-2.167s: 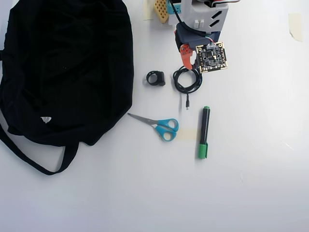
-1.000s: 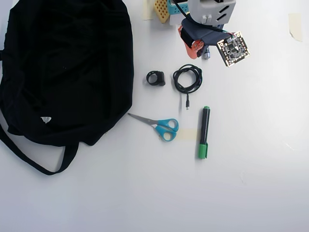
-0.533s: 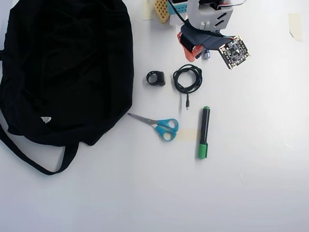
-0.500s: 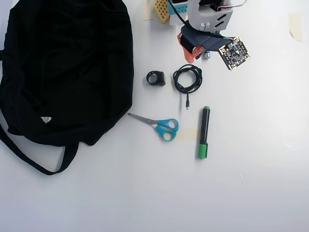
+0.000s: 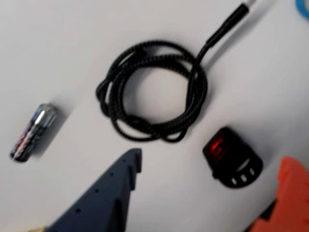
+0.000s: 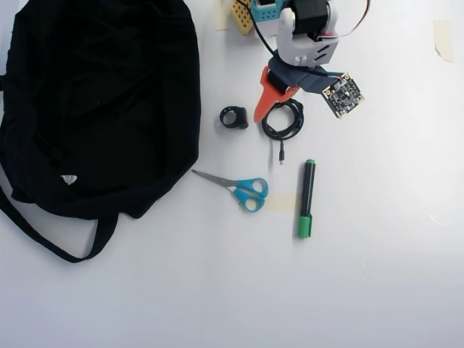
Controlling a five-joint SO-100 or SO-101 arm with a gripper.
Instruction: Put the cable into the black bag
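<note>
The cable (image 6: 284, 129) is a small black coil with a short tail and plug, lying right of centre in the overhead view. In the wrist view the cable (image 5: 198, 92) lies flat just beyond my fingertips. My gripper (image 6: 277, 109) hovers at the coil's near edge, open wide and holding nothing. In the wrist view the gripper (image 5: 212, 159) shows a dark blue finger at the lower left and an orange finger at the lower right. The black bag (image 6: 101, 94) fills the left side, its strap trailing below.
A small thick black ring (image 6: 233, 117) sits left of the coil; the ring (image 5: 231, 162) appears between my fingers in the wrist view. A battery (image 5: 33, 131) lies above and right of the coil. Blue-handled scissors (image 6: 243, 188) and a green marker (image 6: 307, 197) lie below.
The gripper has come forward from near the arm's base to the cable's near edge. Its orange finger has swung out toward the ring, so the jaws stand wider. The cable has not moved.
</note>
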